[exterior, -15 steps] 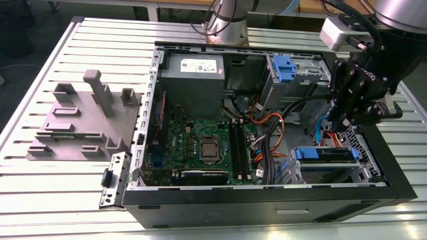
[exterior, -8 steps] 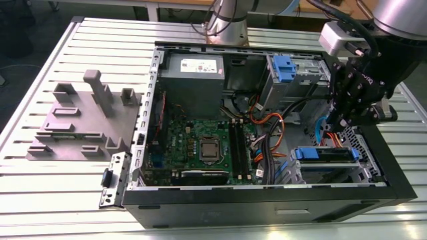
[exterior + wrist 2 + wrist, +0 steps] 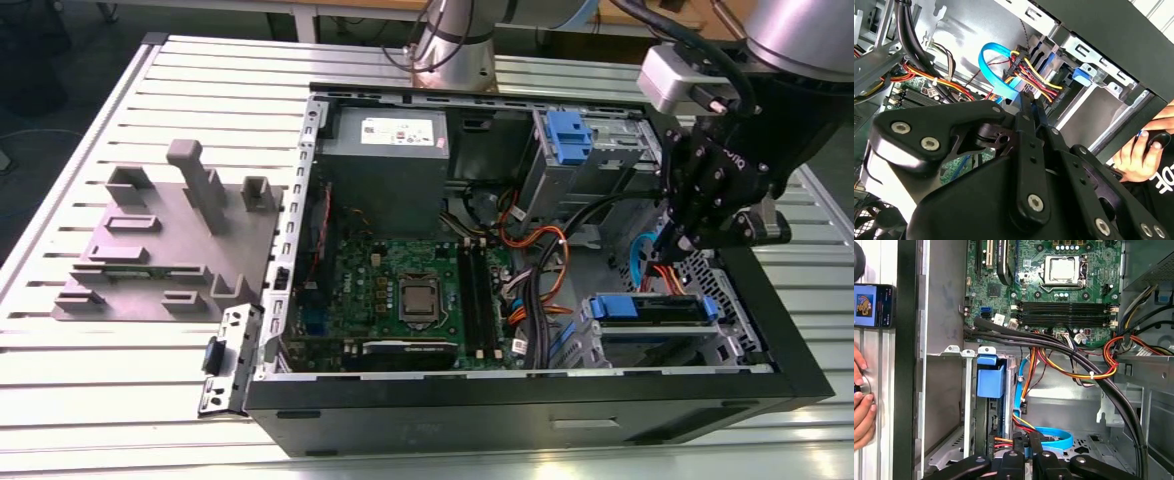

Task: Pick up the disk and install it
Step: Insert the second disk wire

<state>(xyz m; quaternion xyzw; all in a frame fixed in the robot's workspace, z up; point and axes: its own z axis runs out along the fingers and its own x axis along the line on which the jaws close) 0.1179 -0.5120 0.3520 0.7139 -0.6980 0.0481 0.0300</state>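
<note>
Open desktop computer case [image 3: 534, 400] on a slatted table [image 3: 80, 400], seen in 3 views. The disk [image 3: 647, 308] sits in the drive bay at the case's near right corner in the exterior view, its blue carrier handle uppermost; the first wrist view shows that handle [image 3: 990, 382] at the bay mouth. The gripper [image 3: 678, 250] hangs just on the far side of the disk and above it, at the blue SATA cable [image 3: 1051, 435]. Its fingers [image 3: 1025, 107] appear closed on that cable. The handle's long axis runs left to right in the exterior view. A 2nd blue carrier [image 3: 567, 135] occupies the far bay.
</note>
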